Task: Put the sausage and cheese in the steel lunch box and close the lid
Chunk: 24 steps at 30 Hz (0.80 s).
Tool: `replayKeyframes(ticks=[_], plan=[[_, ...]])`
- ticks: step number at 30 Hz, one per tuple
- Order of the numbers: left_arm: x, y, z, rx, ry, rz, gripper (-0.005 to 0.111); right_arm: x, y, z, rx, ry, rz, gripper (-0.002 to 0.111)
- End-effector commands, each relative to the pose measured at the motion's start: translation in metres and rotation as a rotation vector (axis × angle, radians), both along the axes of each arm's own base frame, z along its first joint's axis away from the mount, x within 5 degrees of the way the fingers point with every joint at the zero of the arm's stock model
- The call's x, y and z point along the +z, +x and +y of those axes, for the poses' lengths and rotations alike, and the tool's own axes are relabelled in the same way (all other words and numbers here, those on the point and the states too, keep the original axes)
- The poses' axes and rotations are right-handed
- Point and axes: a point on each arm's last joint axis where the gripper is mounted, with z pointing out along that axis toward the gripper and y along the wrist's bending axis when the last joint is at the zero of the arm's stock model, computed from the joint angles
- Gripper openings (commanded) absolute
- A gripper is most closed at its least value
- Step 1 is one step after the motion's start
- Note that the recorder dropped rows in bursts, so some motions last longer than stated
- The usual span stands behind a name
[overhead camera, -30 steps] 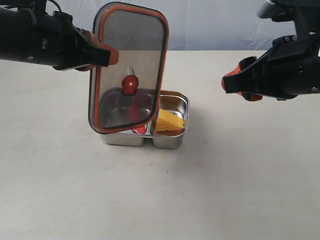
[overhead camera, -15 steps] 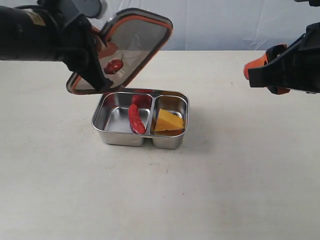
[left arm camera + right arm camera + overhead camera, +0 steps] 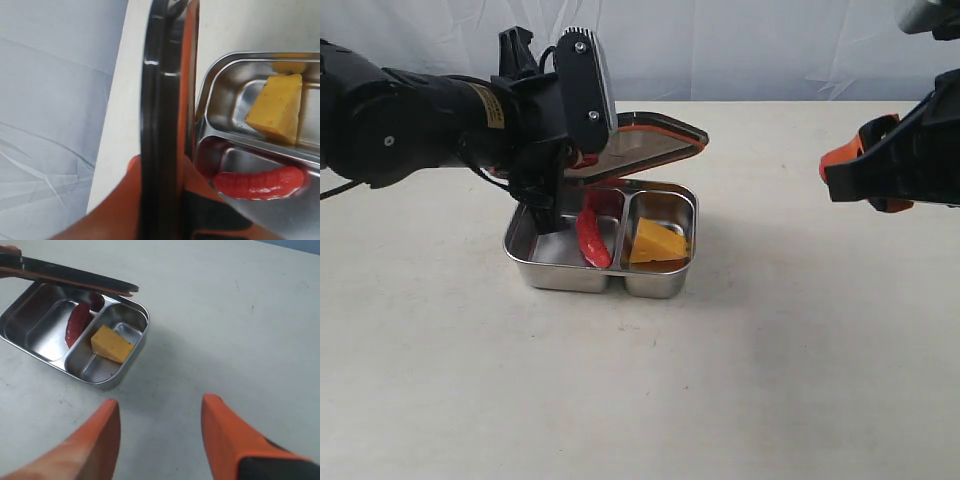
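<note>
We've got the left gripper clamped on the smoky, orange-rimmed lid, perhaps touching the steel lunch box; glossy red sausage, yellow cheese inside; right gripper splayed apart.

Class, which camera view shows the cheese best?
The right wrist view: the cheese lies whole and unblocked in the smaller compartment of the steel lunch box. The left wrist view shows it close but off to one side. The exterior view shows it small, its base behind the box wall.

Our left claw holds the lid slanted over the steel lunch box, sausage and cheese inside.
</note>
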Motion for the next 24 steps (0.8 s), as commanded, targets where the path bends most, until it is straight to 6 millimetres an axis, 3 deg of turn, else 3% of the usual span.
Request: replayKeyframes(ticks=[1, 14, 24], plan=[[0.002, 0.001, -0.002, -0.045, 0.039, -0.063, 0.0, 0.002, 0.0, -0.003, -0.026, -0.016, -0.015, 0.048], [-0.004, -0.004, -0.003, -0.072, 0.112, -0.03, 0.0, 0.002, 0.0, -0.002, -0.047, 0.025, 0.009, 0.048], [0.001, -0.012, -0.01, -0.107, 0.114, -0.05, 0.0, -0.011, 0.003, 0.011, -0.164, 0.326, 0.107, 0.049]])
